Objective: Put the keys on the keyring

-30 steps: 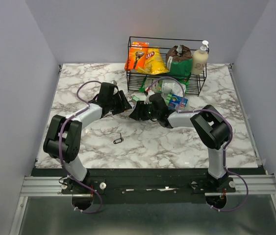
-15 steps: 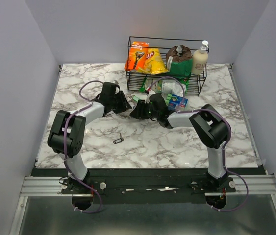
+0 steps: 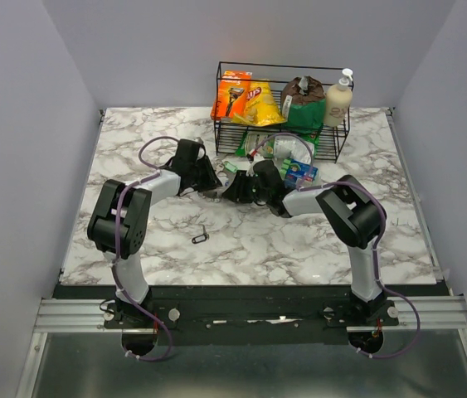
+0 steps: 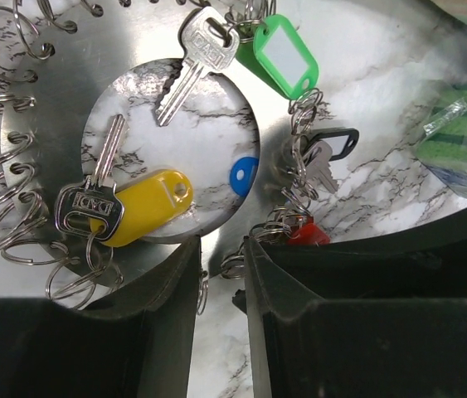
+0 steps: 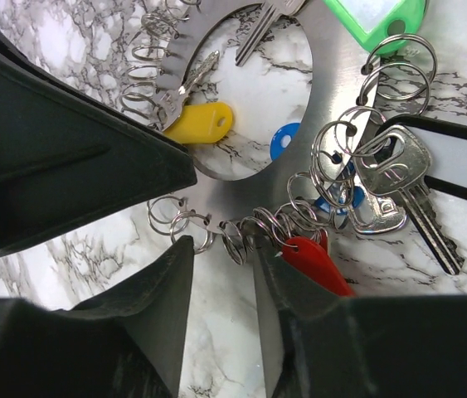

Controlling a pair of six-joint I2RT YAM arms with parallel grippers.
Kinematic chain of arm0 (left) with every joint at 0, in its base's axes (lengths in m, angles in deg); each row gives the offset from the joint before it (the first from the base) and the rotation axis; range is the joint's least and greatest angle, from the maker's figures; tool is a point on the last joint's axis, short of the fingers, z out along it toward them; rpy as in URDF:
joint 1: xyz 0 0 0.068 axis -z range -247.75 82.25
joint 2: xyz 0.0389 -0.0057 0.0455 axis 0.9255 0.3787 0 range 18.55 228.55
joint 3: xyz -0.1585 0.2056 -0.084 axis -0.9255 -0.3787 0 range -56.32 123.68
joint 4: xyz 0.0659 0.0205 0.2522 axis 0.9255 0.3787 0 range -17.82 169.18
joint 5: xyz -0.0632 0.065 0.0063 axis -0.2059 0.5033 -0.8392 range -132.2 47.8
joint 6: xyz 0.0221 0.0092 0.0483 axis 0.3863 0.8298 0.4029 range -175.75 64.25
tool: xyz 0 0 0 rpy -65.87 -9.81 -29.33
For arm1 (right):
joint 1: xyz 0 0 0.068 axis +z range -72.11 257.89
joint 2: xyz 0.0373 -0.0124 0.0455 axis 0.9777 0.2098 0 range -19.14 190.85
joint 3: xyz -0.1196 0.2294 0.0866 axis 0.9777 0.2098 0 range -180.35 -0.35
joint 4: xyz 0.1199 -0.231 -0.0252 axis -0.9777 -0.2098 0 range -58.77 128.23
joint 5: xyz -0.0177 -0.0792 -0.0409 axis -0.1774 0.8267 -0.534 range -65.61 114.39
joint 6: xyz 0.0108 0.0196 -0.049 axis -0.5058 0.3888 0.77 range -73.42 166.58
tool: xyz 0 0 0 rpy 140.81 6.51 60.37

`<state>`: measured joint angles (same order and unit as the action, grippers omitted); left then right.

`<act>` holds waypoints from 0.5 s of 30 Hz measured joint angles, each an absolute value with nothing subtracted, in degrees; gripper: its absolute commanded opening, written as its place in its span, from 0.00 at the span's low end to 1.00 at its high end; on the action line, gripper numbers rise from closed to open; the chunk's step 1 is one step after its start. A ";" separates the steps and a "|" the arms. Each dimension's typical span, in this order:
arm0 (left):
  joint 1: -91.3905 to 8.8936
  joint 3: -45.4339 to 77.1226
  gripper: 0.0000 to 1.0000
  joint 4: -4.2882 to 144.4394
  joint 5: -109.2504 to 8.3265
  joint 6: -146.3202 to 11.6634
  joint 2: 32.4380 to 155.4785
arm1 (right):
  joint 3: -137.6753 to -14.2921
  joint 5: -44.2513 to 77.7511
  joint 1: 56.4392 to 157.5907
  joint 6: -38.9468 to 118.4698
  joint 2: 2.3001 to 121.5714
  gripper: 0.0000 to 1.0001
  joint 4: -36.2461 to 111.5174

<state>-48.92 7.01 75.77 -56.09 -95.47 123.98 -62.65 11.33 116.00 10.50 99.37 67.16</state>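
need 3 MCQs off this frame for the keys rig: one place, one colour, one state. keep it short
1. Where does the yellow tag lie?
A. well outside the metal disc
B. in the metal disc's central opening
C. between the fingers of the left pincer

2. The small round tag beside it is:
A. blue
B. orange
C. white

3. The left pincer's jaws are:
A. shut on the yellow tag
B. parted
C. out of view

Key:
1 B, it rests on the marble table framed by the disc's hole.
2 A, it shows blue at the hole's right edge.
3 B, marble shows between the fingers.
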 measured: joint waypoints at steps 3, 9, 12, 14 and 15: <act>-48.92 6.98 0.33 75.75 -56.09 -95.39 124.68 | -62.65 11.22 116.00 10.35 99.51 0.41 67.16; -48.92 6.57 0.33 75.58 -56.18 -95.19 125.07 | -62.65 10.94 115.78 10.13 99.59 0.34 67.20; -48.92 6.33 0.33 75.45 -56.20 -95.19 125.20 | -62.65 10.41 115.69 10.11 99.59 0.34 67.25; -48.92 6.13 0.33 75.34 -56.22 -95.19 125.36 | -62.65 9.93 115.62 10.09 99.59 0.34 67.33; -48.92 6.07 0.33 75.27 -56.22 -95.19 125.44 | -62.65 9.76 115.62 10.09 99.59 0.33 67.38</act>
